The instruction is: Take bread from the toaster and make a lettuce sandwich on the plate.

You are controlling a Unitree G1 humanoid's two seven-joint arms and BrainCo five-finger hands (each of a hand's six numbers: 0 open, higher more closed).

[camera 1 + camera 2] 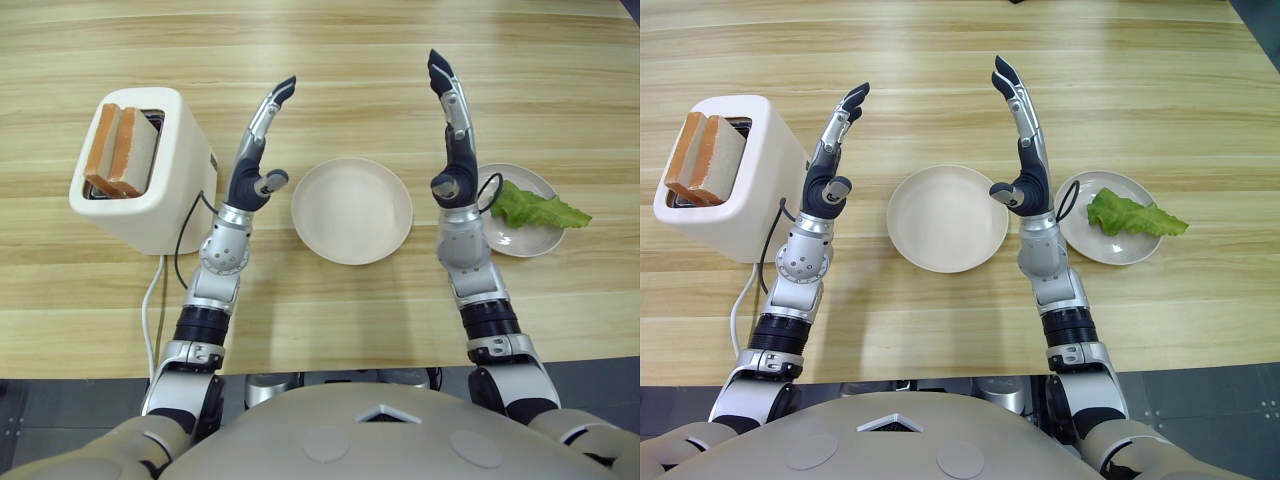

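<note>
A pale wooden desk (340, 60) carries everything. At its left stands a cream toaster (172, 200). Two slices of bread (120, 150) stand upright in its slot, side by side and touching, their browned crusts rising above the top. A white cord (152, 305) runs from the toaster's near side to the desk's front edge.

The plate (352, 212), round and cream, lies flat near the middle of the desk with nothing on it. To its right, and apart from it, lies a smaller white dish (522, 240). A green leaf of lettuce (540, 208) lies on the dish, and its far end hangs past the right rim.

The left hand (258, 150) is raised above the desk between the toaster and the plate. It is close to the toaster's right side without touching it. Its fingers are stretched out straight, point away from the robot and lean slightly right, and it holds nothing.

The right hand (455, 130) is up between the plate and the dish, with its wrist just beside the dish's left rim. It too is open and holds nothing. Its fingers are extended and point away across the desk, and its thumb is tucked toward the plate side.

Neither hand touches the bread, the plate or the lettuce.
</note>
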